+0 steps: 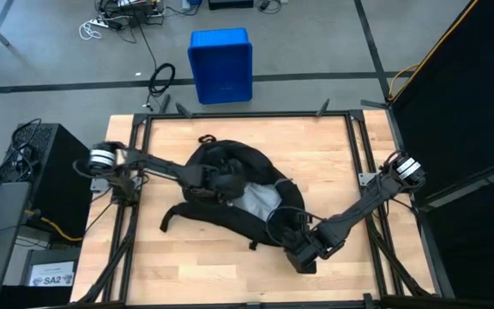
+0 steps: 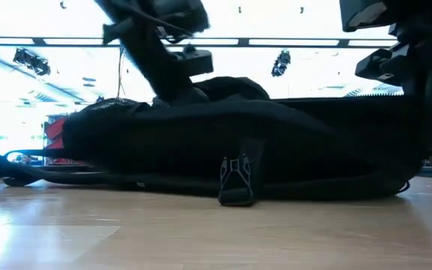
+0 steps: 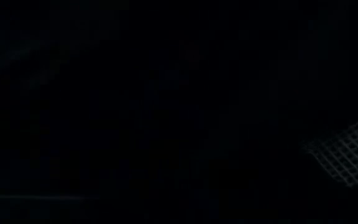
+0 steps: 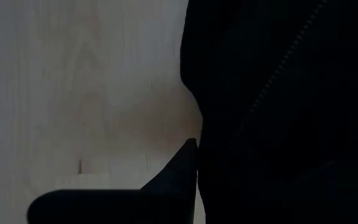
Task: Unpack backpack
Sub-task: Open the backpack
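The backpack [image 1: 230, 202] was laid flat at the middle of the table [image 1: 333, 146]. The left gripper [image 1: 223, 182] was sunk into its open top; whether its fingers were apart could not be told. The right gripper [image 1: 292, 236] was closed on the backpack's edge nearest the front right corner.

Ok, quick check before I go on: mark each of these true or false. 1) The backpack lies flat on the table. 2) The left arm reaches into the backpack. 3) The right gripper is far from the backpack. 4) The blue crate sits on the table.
1) True: the backpack lies flat on the wooden table.
2) True: the left gripper is down in its opening.
3) False: the right gripper, shut, sits at the backpack's edge.
4) False: the blue crate stands on the floor beyond the table.
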You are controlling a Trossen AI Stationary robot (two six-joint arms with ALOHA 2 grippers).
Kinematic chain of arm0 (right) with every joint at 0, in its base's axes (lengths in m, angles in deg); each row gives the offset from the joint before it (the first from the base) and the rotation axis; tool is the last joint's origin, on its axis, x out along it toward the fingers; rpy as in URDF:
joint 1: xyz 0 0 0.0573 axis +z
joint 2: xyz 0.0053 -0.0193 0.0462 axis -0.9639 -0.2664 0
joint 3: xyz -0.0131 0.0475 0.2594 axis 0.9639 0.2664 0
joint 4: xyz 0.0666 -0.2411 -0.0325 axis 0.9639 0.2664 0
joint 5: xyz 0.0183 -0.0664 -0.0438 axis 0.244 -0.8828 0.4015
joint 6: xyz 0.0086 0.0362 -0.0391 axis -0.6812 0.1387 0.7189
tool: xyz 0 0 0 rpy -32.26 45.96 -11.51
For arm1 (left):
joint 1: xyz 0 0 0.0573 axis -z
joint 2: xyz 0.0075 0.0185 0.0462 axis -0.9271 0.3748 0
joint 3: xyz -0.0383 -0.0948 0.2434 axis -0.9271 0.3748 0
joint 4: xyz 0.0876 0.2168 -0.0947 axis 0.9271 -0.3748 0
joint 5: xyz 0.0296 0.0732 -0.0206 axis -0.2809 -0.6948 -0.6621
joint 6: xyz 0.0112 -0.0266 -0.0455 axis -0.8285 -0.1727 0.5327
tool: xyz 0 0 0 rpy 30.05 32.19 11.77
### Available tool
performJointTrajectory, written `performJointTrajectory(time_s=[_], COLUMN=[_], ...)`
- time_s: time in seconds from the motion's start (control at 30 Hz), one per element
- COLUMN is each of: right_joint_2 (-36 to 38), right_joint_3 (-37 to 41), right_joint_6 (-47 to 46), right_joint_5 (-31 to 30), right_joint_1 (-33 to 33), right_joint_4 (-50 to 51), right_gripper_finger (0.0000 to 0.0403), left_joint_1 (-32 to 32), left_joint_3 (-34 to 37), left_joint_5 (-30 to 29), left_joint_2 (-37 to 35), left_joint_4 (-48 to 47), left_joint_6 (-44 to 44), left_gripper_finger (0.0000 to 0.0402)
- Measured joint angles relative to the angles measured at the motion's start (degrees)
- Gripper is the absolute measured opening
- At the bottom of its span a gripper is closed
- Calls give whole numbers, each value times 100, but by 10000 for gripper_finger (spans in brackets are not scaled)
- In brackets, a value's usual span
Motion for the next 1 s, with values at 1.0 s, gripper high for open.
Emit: performJointTrajectory(time_s=[1.0], right_joint_2=[122], right_joint_3=[-1729], right_joint_6=[2358], right_joint_5=[-123], right_joint_1=[-377], right_joint_4=[695], right_gripper_finger=[18], left_joint_1=[-97], left_joint_3=[2888], left_joint_5=[1704], left_joint_2=[-1241], left_joint_4=[3421], left_joint_6=[559], left_gripper_finger=[97])
